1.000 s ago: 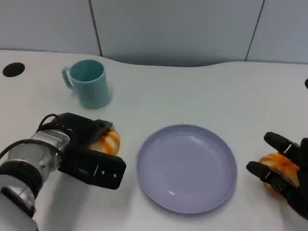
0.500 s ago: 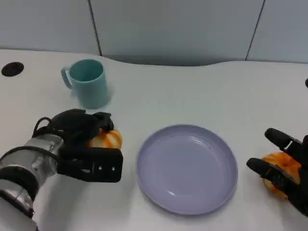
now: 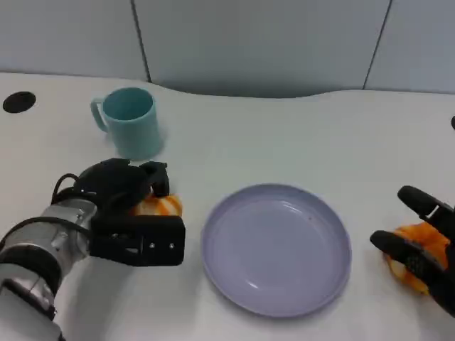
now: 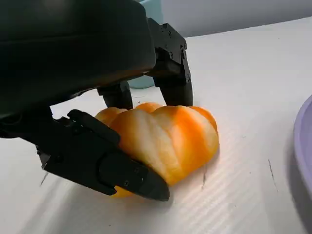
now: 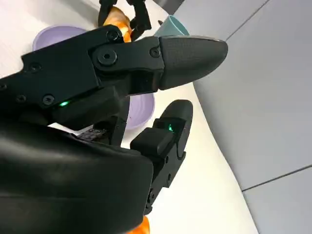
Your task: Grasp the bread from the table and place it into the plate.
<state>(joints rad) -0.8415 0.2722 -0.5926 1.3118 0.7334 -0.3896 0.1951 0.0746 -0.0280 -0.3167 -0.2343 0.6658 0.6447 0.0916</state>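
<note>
Orange-striped bread (image 4: 163, 136) sits on the worktop (image 3: 284, 135) left of the lilac plate (image 3: 276, 245), left hand (image 3: 128, 213) clasping it: grasp step; next, lift and carry right; right hand (image 3: 423, 249) spread over another bun (image 3: 419, 241).

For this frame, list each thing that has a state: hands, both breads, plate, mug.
left hand: fingers closed around the left bread
left bread: on the table, gripped, not lifted
right hand: over the right bread, grip unclear
right bread: on the table
plate: empty
mug: upright, untouched
</note>
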